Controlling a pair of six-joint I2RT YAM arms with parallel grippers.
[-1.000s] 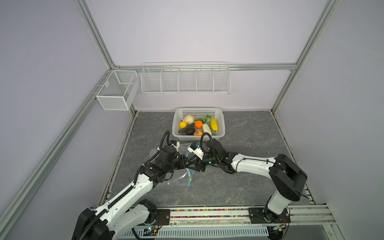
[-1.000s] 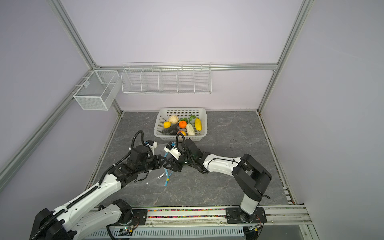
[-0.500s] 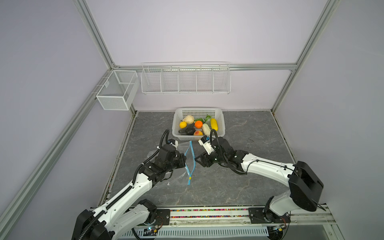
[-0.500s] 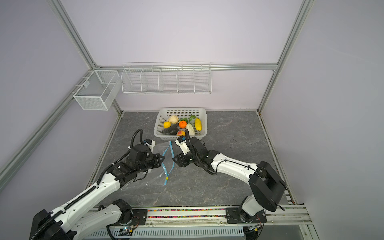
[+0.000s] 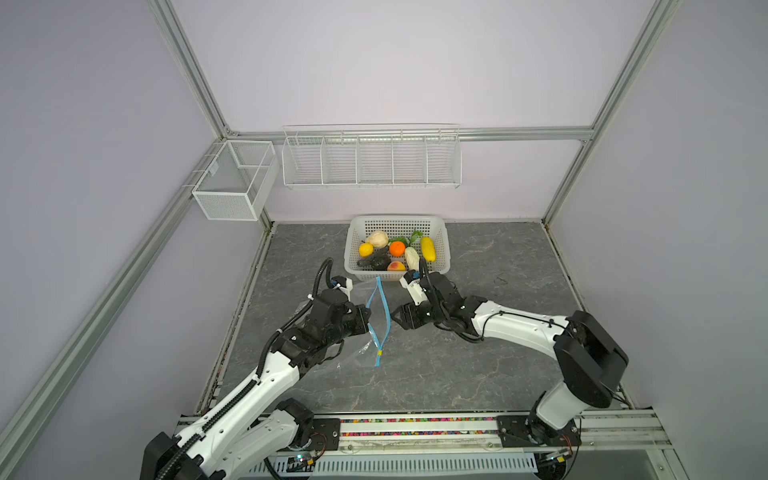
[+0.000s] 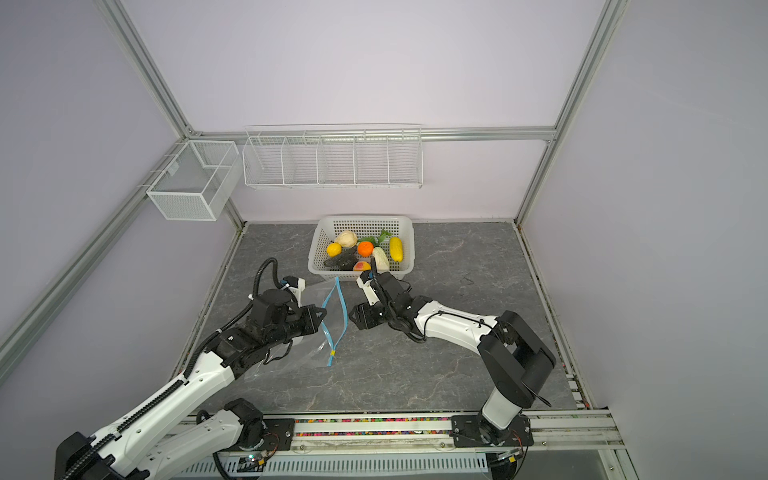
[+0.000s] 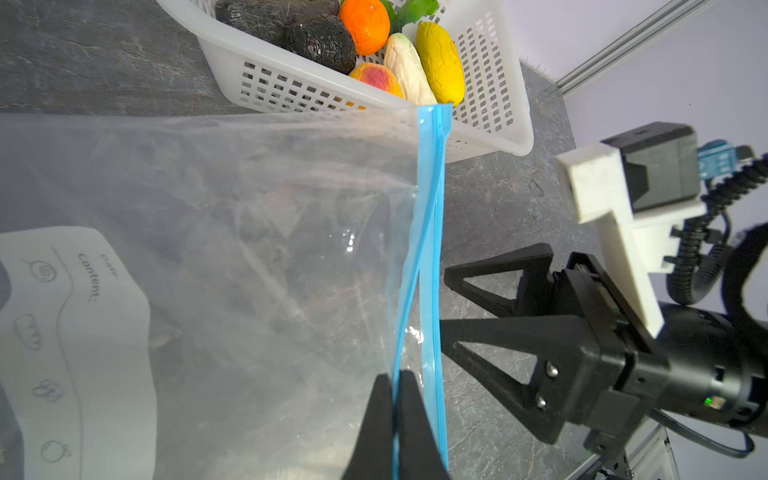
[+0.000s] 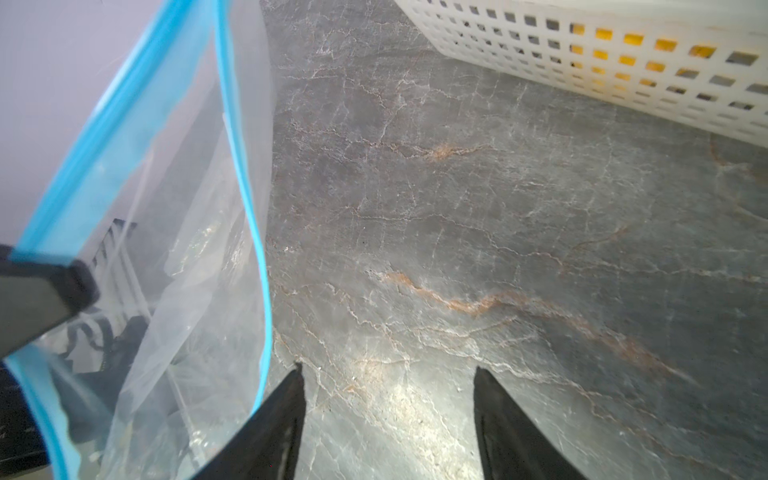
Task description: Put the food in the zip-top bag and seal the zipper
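The clear zip-top bag (image 5: pixel 357 353) (image 7: pixel 249 249) hangs from my left gripper (image 5: pixel 368 320) (image 7: pixel 395 376), which is shut on one side of the blue zipper (image 7: pixel 430 199). The bag's mouth gapes, with the other zipper strip (image 5: pixel 386 307) (image 8: pixel 245 174) bowing free. The yellow slider (image 5: pixel 379 353) sits at the near end. My right gripper (image 5: pixel 397 322) (image 8: pixel 388 368) is open and empty, just right of the free strip and over bare table. The food (image 5: pixel 397 248) (image 7: pixel 365 25) lies in the white basket (image 5: pixel 353 232): yellow, orange, peach, beige, white and dark pieces.
The basket (image 8: pixel 582 62) stands just behind both grippers. A wire shelf (image 5: pixel 370 158) and a mesh box (image 5: pixel 232 183) hang on the back and left walls. Metal frame posts border the grey stone table (image 5: pixel 478 365).
My right gripper has let go of the zipper edge, opened wider and drawn back to the right. The bag's mouth has spread open. My left gripper keeps its hold.
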